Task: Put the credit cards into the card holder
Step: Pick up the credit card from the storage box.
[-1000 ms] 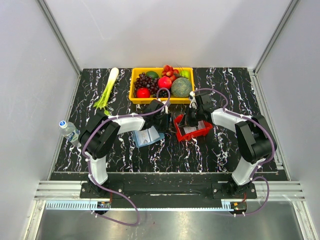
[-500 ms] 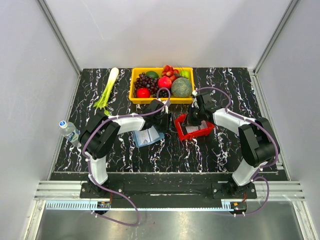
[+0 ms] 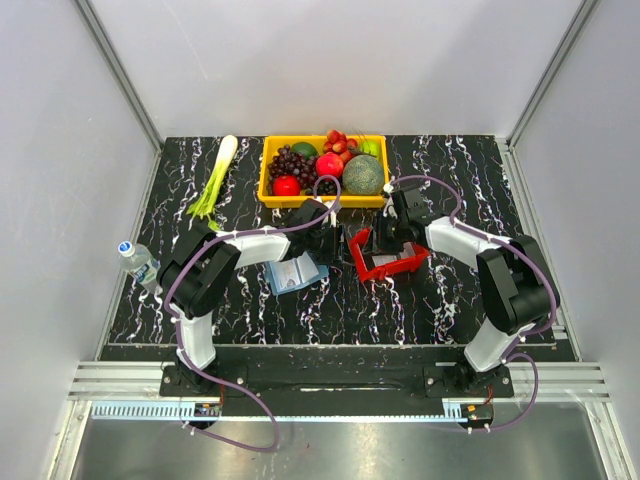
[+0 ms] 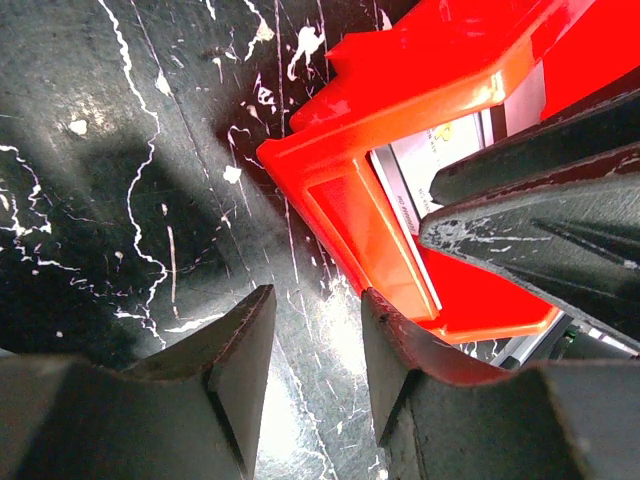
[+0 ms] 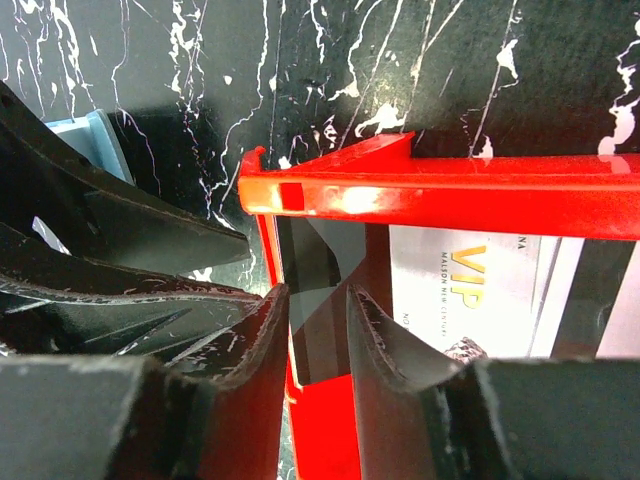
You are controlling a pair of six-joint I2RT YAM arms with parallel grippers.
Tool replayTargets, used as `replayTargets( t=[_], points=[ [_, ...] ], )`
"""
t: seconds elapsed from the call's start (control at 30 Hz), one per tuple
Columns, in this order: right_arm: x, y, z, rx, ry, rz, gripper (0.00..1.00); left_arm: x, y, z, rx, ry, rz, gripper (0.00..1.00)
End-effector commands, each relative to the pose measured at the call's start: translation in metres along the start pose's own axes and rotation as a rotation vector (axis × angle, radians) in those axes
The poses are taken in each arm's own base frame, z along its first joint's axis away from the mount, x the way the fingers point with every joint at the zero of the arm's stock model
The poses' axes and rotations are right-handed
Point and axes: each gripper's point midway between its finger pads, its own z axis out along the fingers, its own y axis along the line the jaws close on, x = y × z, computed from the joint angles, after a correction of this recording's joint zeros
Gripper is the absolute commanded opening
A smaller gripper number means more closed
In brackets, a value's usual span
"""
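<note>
Red plastic catches the eye from above: the red tray (image 3: 357, 262) sits in the middle of the black marbled table (image 3: 450, 295), and both arms reach in to it. The left tool (image 3: 326, 238) is at the tray's left side. The right tool (image 3: 386, 238) is over its far end. The blue card holder (image 3: 297, 273) lies flat just left of the tray. Behind are a yellow bin (image 3: 265, 172) of fruit (image 3: 330, 165) and a leek, and at the far left is a bottle (image 3: 138, 260).

From the left wrist, the left tool (image 4: 318, 300) is released. Its fingers are apart with only bare table between them, close by a corner of the tray (image 4: 400, 90). A white card (image 4: 440, 160) lies inside.

From the right wrist, the right tool (image 5: 315, 292) has its fingers apart too, over a dark card (image 5: 310, 255) at the tray's end. I cannot tell if they touch it. Beside it lies the white card (image 5: 470, 285) with gold "VIP" letters. A pale blue bit of the card holder (image 5: 85, 135) peeks out at the left.
</note>
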Motion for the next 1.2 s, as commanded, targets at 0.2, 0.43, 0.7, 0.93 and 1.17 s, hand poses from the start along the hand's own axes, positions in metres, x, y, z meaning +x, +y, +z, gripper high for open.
replayTargets(
  t=[0.2, 0.43, 0.7, 0.93, 1.17],
  points=[
    [-0.012, 0.024, 0.0, -0.035, -0.031, -0.065, 0.37, -0.019, -0.021, -0.001, 0.064, -0.061, 0.02, 0.46],
    [-0.014, 0.011, 0.001, 0.034, -0.047, -0.065, 0.37, -0.018, -0.02, 0.0, 0.063, -0.058, 0.018, 0.46],
    [-0.011, 0.006, 0.003, 0.053, -0.038, -0.075, 0.36, -0.017, -0.019, 0.0, 0.062, -0.056, 0.018, 0.46],
    [-0.013, 0.003, -0.002, 0.078, -0.05, -0.083, 0.36, -0.017, -0.019, 0.0, 0.059, -0.056, 0.018, 0.46],
    [-0.015, 0.003, -0.006, 0.082, -0.061, -0.084, 0.36, -0.018, -0.02, 0.0, 0.064, -0.056, 0.02, 0.46]
  ],
)
